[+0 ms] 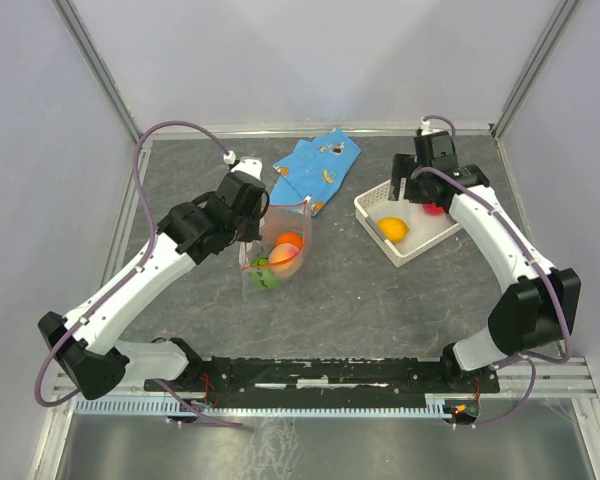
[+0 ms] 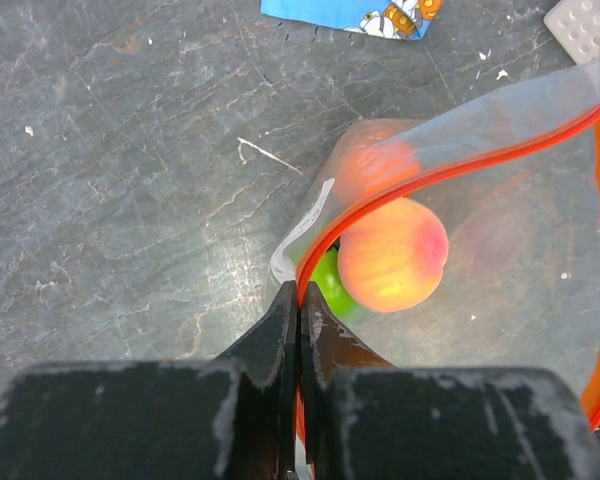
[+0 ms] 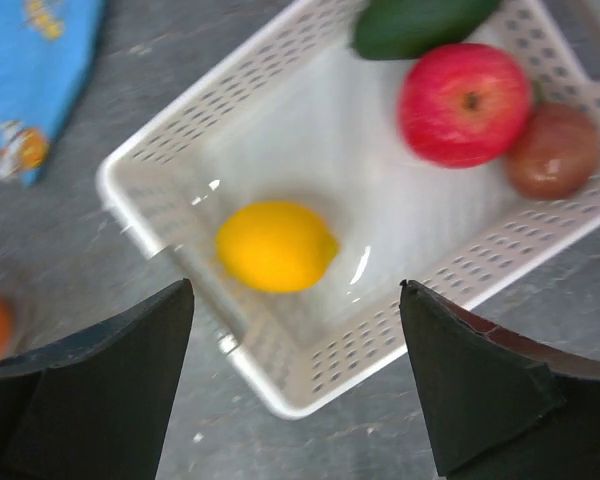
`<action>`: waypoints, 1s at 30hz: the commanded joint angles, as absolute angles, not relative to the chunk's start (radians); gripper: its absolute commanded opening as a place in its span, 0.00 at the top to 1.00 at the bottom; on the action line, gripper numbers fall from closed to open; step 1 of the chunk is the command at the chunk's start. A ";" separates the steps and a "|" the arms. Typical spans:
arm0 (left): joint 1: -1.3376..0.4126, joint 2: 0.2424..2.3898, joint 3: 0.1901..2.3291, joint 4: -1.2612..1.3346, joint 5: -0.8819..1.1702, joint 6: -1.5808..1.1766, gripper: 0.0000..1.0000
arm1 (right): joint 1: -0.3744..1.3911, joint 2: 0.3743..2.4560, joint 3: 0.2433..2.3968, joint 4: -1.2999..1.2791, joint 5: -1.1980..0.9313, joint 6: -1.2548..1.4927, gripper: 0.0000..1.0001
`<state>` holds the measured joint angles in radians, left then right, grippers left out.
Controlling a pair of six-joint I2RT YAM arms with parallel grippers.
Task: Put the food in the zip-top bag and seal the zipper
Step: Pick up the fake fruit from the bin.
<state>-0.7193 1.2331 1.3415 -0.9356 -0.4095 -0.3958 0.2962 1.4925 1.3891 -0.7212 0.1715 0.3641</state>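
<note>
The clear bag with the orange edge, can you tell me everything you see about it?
The zip-top bag is clear, crinkly plastic with a thin orange-red zipper along its mouth. It stands on the grey table near the blue cloth, with its mouth open and facing up. The left tool is shut on its rim, holding that edge up. Inside lie a peach-coloured fruit, an orange one and something green.

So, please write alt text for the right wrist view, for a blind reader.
The open right gripper hovers over a white lattice basket holding a yellow fruit, a red apple, a brownish fruit and a dark green vegetable. A blue cloth lies upper left.
</note>
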 commanded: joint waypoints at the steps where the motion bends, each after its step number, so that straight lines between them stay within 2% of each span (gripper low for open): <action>1: -0.718 1.264 1.424 -0.901 -0.427 -0.400 0.97 | 0.218 1.533 1.373 -0.597 0.291 0.312 0.06; 5: -0.718 1.302 1.468 -0.912 -0.418 -0.371 0.97 | 0.153 1.609 1.404 -0.581 0.345 0.313 0.00; 19: -0.718 1.316 1.463 -0.897 -0.460 -0.312 0.97 | 0.065 1.867 1.473 -0.488 0.391 0.286 0.01; 30: -0.717 1.345 1.391 -0.890 -0.498 -0.365 0.97 | 0.029 2.014 1.539 -0.449 0.304 0.248 0.01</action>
<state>-0.7193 1.3296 1.4014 -0.9241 -0.4480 -0.3511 0.0357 1.9888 1.4830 -0.4843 0.3340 0.2707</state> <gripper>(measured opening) 0.043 0.992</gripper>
